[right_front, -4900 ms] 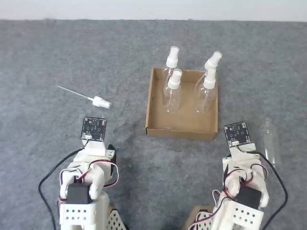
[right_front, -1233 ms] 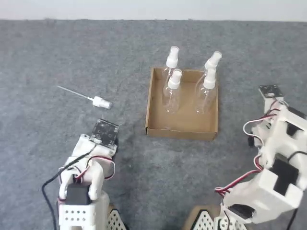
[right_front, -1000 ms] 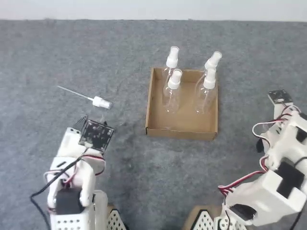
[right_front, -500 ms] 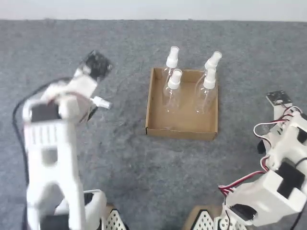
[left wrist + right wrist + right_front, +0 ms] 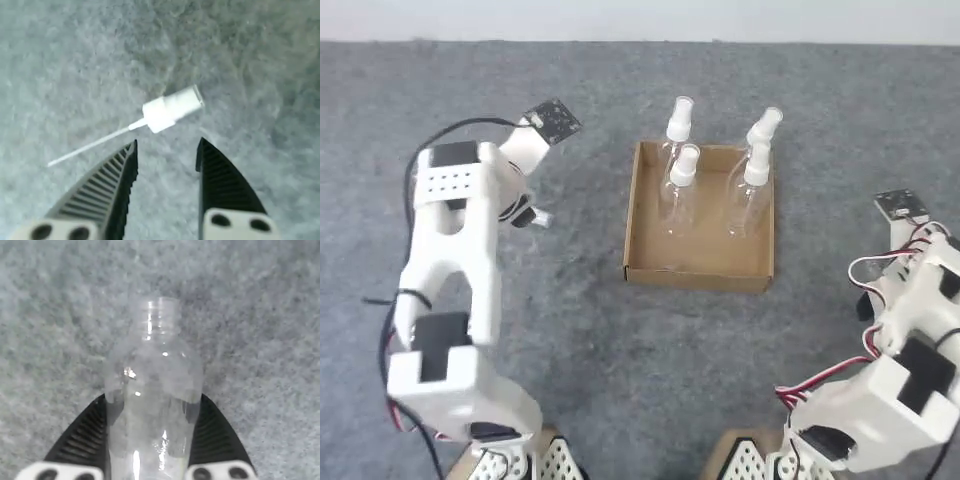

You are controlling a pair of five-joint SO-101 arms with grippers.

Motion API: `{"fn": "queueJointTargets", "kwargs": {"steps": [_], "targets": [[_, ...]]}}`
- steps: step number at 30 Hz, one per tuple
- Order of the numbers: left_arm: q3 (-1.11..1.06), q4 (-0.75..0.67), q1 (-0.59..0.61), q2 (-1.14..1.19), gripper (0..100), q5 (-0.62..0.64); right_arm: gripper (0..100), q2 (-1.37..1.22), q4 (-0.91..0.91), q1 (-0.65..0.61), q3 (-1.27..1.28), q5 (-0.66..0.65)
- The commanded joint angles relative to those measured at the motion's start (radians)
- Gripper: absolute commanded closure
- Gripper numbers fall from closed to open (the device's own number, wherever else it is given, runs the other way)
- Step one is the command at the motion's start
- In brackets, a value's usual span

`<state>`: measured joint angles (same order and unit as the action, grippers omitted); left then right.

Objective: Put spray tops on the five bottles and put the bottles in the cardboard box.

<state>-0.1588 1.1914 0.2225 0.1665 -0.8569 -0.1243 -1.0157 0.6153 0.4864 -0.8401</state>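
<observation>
A loose white spray top (image 5: 172, 107) with a long thin dip tube lies on the grey carpet. My left gripper (image 5: 167, 150) hangs open just above it, one finger to either side of where the tube joins the head. In the high view the left arm covers most of the spray top (image 5: 542, 218). A clear bottle (image 5: 152, 390) with a bare neck lies on the carpet. My right gripper (image 5: 152, 399) is shut on the bottle's body, with both fingers against its sides. The cardboard box (image 5: 695, 277) holds several capped bottles (image 5: 678, 190).
The right arm (image 5: 910, 300) stands to the right of the box, with a strip of carpet between them. Open carpet lies in front of the box and between the two arm bases. The carpet's far edge meets a pale wall.
The left arm swung up from the table's front to above the spray top. The right arm reached over the bare bottle earlier and has stayed still for the last second.
</observation>
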Motion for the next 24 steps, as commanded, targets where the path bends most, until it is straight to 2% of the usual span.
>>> {"fn": "queueJointTargets", "kwargs": {"steps": [1, 13, 21, 24], "targets": [[0.054, -0.066, -0.020, 0.031, 82, -0.008, 99.3, -0.001, 0.015, 0.012, -0.017, -0.012], [0.056, -0.199, -0.037, 0.172, 82, -0.009, 99.3, -0.001, 0.015, 0.016, -0.015, -0.012], [0.099, -0.187, -0.034, 0.264, 83, 0.000, 99.3, -0.001, 0.010, 0.016, -0.015, -0.012], [0.099, -0.135, -0.037, 0.278, 83, 0.054, 99.3, -0.001, 0.012, 0.018, -0.015, -0.012]]}}
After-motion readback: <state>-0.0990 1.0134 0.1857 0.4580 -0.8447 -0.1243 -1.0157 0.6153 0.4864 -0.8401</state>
